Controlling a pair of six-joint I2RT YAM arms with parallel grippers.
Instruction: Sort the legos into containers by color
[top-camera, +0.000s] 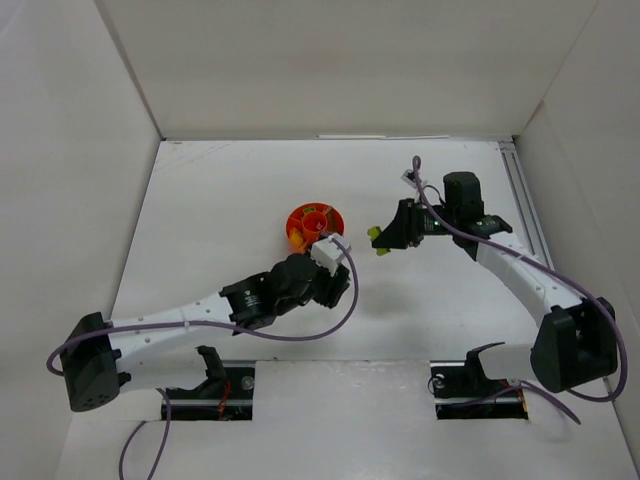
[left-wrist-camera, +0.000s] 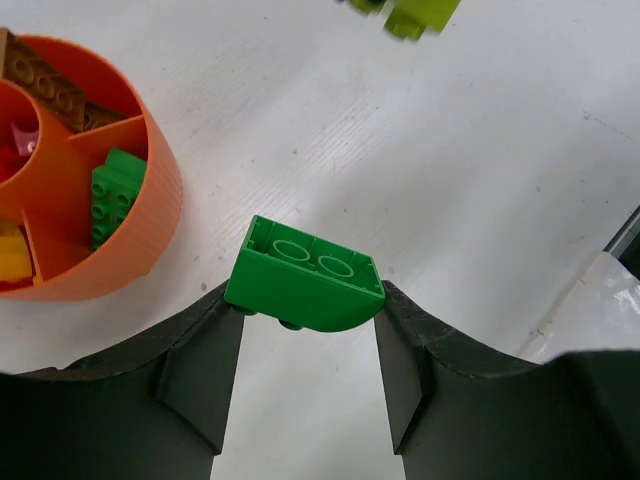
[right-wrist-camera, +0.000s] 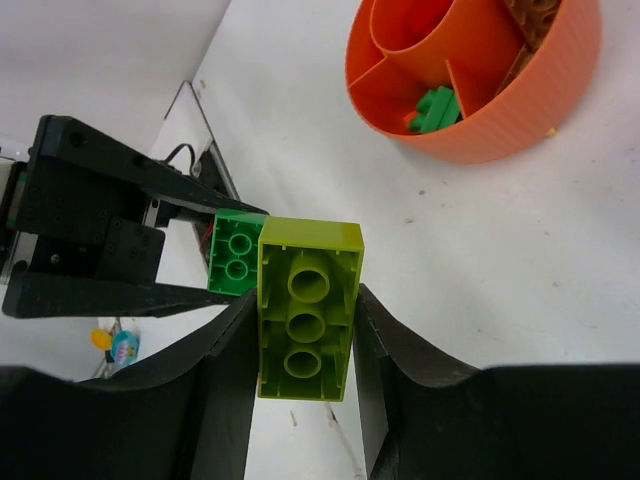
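The orange dish (top-camera: 297, 216) stands mid-table, its containers holding brown, red, yellow and green legos. In the left wrist view its ribbed wall (left-wrist-camera: 150, 215) is at the left, with a green brick (left-wrist-camera: 113, 195) in one section. My left gripper (left-wrist-camera: 305, 302) is shut on a green curved brick (left-wrist-camera: 305, 275) just right of the dish, above the table. My right gripper (right-wrist-camera: 305, 330) is shut on a lime brick (right-wrist-camera: 305, 305), held lengthwise between the fingers, right of the dish (right-wrist-camera: 520, 110). The lime brick (top-camera: 377, 238) hangs close to the left gripper (top-camera: 331, 262).
White walls enclose the table on three sides. A metal rail (top-camera: 524, 195) runs along the right edge. Both arm bases sit at the near edge, with purple cables (top-camera: 340, 310) looping from the wrists. Bare white tabletop surrounds the dish.
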